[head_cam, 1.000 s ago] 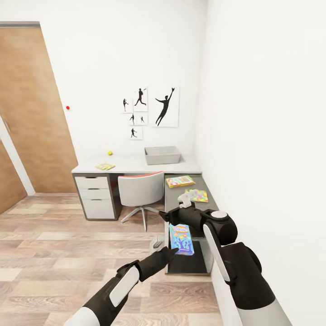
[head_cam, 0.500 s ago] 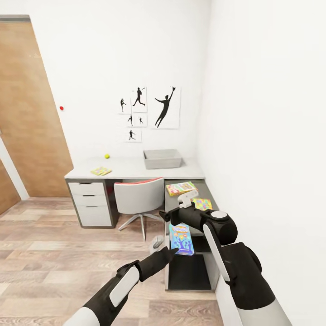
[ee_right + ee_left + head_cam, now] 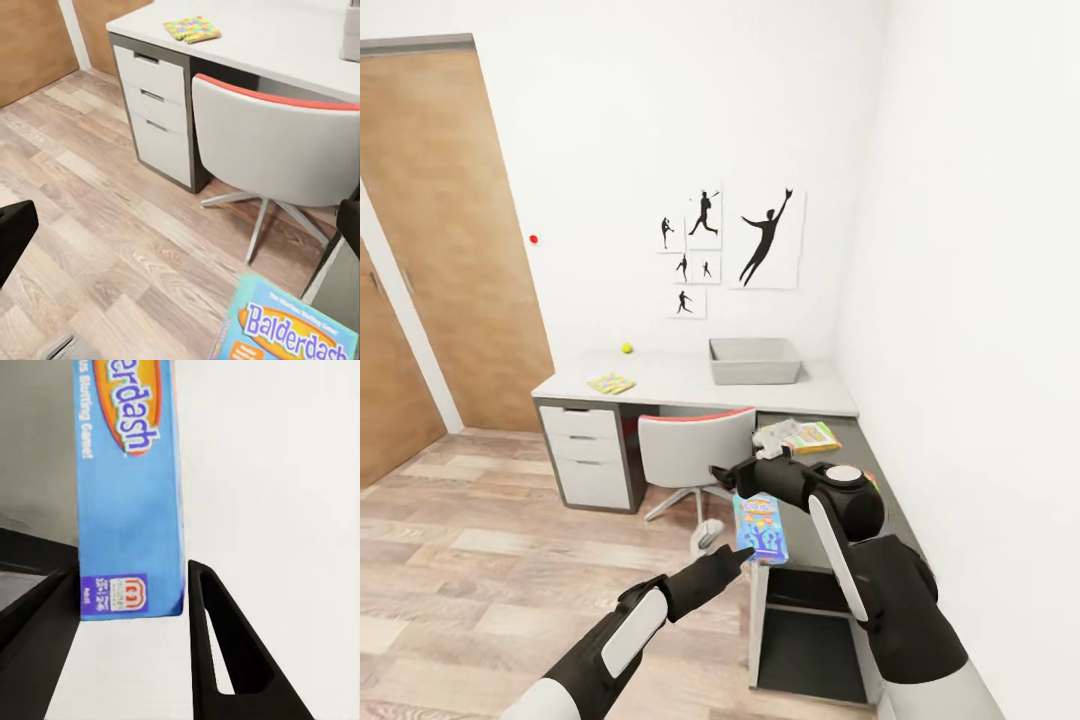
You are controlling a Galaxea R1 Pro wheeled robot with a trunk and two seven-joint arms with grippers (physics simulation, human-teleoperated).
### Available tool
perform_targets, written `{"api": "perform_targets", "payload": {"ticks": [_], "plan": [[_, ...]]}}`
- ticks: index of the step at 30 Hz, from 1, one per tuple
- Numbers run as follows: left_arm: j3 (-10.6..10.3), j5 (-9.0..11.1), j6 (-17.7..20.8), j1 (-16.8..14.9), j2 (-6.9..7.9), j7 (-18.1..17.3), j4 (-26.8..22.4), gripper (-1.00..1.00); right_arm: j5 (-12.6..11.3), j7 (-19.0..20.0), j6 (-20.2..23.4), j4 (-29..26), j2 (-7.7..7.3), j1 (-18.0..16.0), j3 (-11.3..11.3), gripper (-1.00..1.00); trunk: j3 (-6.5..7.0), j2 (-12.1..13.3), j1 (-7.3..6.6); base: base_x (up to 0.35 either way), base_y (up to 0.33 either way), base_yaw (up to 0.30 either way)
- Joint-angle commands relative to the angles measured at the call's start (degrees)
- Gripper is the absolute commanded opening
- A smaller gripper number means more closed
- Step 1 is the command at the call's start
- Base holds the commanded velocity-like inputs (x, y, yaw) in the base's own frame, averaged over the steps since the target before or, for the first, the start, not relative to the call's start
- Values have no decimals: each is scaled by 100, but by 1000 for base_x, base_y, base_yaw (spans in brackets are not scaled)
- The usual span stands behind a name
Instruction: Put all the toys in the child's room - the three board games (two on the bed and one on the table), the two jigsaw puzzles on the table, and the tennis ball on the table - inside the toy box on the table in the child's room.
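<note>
My left gripper is shut on the lower edge of a light blue "Balderdash" board game, held upright in front of me. In the left wrist view the box stands between the two dark fingers. My right gripper hovers open just above the box. Ahead, the light grey table carries the grey toy box, the tennis ball and a jigsaw puzzle. A colourful flat box lies on the lower dark section, partly hidden by my right arm.
A grey chair with a red-edged back is tucked under the table. Grey drawers sit at its left end. A white wall runs close along my right. Wooden doors stand at the left, with wood-plank floor between.
The whole view has shifted as I rolled closer to the desk and turned. Both arms and the blue box keep the same pose in front of me.
</note>
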Motion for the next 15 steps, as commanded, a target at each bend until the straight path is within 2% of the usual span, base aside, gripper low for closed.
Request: {"api": "perform_targets", "payload": {"ticks": [1,11,15], "plan": [[-6,74,40,-7,1,-7,2,-100,15,20,28,-6,1,-4,-4,100,-8,-6,5,343,0,267],[-3,82,25,1,4,-21,2,-100,15,18,28,-6,1,-5,-4,100,-8,-6,5,339,0,268],[-2,82,26,1,4,-17,2,-100,15,19,28,-6,1,-7,-4,100,-8,-6,5,166,0,269]]}}
